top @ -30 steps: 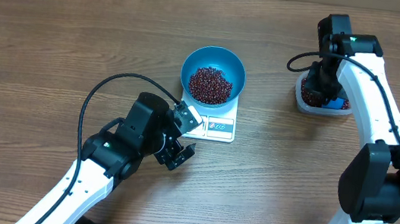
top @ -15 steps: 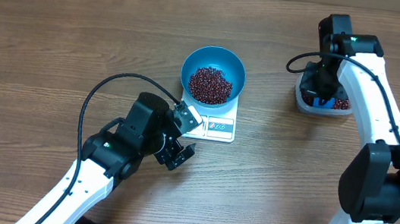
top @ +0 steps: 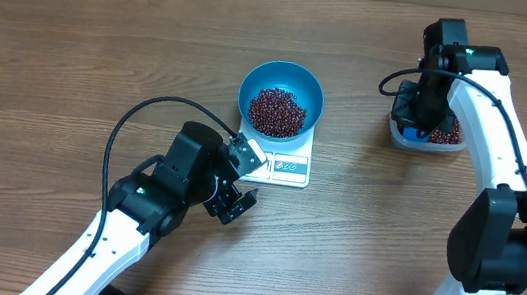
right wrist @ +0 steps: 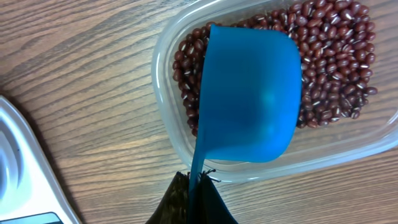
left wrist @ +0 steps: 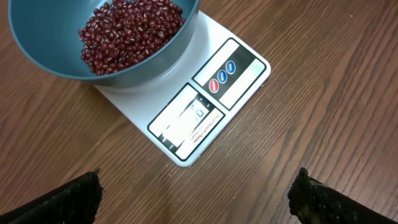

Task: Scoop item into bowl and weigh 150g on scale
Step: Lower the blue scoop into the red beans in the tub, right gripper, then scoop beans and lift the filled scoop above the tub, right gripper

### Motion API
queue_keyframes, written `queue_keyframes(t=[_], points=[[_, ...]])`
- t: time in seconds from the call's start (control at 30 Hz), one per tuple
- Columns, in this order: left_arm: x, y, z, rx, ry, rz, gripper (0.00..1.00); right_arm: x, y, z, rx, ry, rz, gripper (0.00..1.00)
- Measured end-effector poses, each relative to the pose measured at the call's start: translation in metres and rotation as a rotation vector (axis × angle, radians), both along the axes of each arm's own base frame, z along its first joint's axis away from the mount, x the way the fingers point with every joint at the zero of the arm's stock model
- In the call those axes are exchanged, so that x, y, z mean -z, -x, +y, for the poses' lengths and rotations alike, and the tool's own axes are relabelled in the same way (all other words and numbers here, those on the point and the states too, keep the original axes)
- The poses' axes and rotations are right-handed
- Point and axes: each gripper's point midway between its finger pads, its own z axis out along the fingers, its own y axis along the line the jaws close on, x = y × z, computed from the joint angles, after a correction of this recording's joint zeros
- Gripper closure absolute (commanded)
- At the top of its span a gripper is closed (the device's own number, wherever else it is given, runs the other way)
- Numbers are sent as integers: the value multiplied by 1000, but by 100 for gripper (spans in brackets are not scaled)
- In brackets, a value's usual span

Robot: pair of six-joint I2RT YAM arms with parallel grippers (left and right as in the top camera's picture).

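Wood-grain table (top: pixel 76 34), shown from overhead and from both wrists.

Writing: the white scale (left wrist: pixel 205 106) has a display window and a panel with one red and two blue round buttons. The small print and the figures in the window are too faint to read.

Containers: the blue bowl (top: pixel 264 79) sits on the scale just above the centre of the overhead frame, covering its far part. It holds a heap of dark red beans (top: pixel 277 112). A clear plastic tub (right wrist: pixel 165 81), at the upper right of the overhead frame, holds more of the same beans across its floor. A blue scoop (right wrist: pixel 252 99) hangs over the tub. Its cup hides the beans beneath it, and whether it is loaded cannot be told.

My right gripper (right wrist: pixel 196 200) is clamped tight on the scoop's thin handle at the bottom edge of the right wrist frame, where only the jaw tips show. My left gripper (top: pixel 252 180) is spread wide with nothing between its jaws, at the scale's lower left corner. In the left wrist frame its fingertips (left wrist: pixel 62 199) are cut off at the lower corners. From overhead, my right arm covers most of the tub.
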Motion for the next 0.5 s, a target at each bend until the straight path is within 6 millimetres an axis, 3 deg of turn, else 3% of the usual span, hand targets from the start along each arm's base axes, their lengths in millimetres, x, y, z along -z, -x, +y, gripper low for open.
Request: queue_keyframes(t=[0.23,0.5], points=[[0,0,0,0,0,0,0,0,-7,3,16,-35,-26,96],[0,0,0,0,0,0,1,-1,-7,-10,76,-111,-23,96]])
